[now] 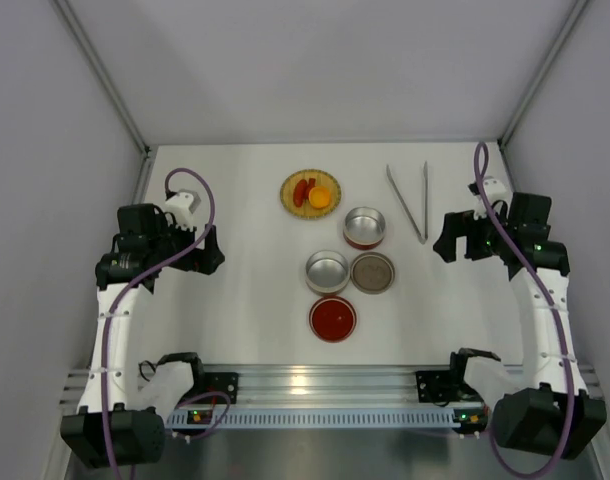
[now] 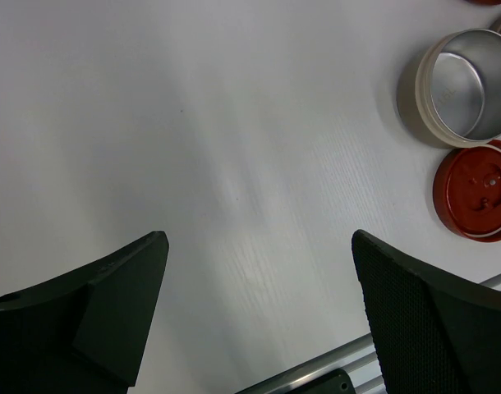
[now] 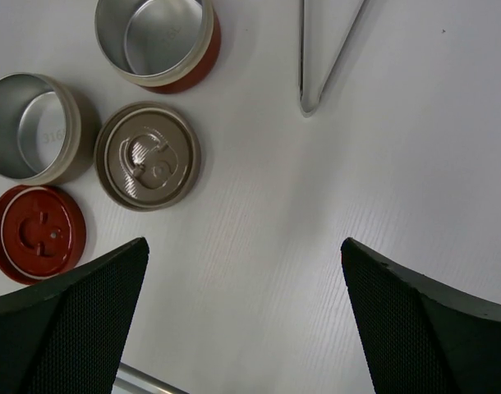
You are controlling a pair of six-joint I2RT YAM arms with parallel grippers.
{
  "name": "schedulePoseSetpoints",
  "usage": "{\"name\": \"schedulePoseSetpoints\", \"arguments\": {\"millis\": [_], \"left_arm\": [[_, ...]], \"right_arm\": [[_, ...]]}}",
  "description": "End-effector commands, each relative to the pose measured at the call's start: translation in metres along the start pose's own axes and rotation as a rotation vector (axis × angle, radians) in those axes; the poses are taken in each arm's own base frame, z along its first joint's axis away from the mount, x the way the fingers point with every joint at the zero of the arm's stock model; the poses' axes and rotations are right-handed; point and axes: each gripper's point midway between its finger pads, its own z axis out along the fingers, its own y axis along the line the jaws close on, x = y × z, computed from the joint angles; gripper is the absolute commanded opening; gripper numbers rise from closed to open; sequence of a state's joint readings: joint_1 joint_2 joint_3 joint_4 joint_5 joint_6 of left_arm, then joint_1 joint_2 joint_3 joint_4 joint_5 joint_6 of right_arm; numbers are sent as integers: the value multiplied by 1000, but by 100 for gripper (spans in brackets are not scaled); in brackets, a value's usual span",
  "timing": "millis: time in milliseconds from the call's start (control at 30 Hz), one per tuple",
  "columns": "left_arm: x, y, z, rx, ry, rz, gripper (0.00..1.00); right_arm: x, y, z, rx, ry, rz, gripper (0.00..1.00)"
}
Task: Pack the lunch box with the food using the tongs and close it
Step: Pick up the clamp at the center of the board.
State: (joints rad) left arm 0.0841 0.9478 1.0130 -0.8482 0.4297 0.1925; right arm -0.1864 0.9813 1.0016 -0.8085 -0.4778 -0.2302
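Observation:
The lunch box lies in parts at the table's centre: a red-sided tin (image 1: 365, 227) (image 3: 156, 37), a silver tin (image 1: 327, 271) (image 2: 464, 86) (image 3: 29, 127), a bronze pull-tab lid (image 1: 373, 272) (image 3: 148, 156) and a red lid (image 1: 332, 319) (image 2: 478, 190) (image 3: 37, 232). The food, red pieces (image 1: 302, 192) and an orange piece (image 1: 321, 198), rests on a yellow woven plate (image 1: 288, 185). The silver tongs (image 1: 405, 204) (image 3: 302, 74) lie flat, right of the tins. My left gripper (image 1: 210, 250) (image 2: 259, 238) hovers open at the left, holding nothing. My right gripper (image 1: 447, 238) (image 3: 244, 242) is open and holds nothing, just right of the tongs' joined end.
White walls enclose the table on the left, back and right. An aluminium rail (image 1: 325, 385) with both arm bases runs along the near edge.

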Motion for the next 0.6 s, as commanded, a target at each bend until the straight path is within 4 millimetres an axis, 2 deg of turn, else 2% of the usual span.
{"name": "schedulePoseSetpoints", "arguments": {"millis": [0,67,100,200,333,567], "left_arm": [[-1,-2,-1,9,-8,3,98],[-1,-1,-1,3,-5,-5,98],[-2,0,0,-1,-1,-8,98],[-3,-5,2,33,-2,-23,98],[-3,-7,6,54,4,-32,98],[-1,-10,11,86,20,-39,98]], "right_arm": [[2,-1,5,26,32,-1,99],[1,0,9,41,51,-13,99],[2,-6,13,79,76,-16,99],[11,-5,25,97,154,-24,99],[20,10,44,68,241,-39,99],[25,13,76,67,329,-30,99]]}}
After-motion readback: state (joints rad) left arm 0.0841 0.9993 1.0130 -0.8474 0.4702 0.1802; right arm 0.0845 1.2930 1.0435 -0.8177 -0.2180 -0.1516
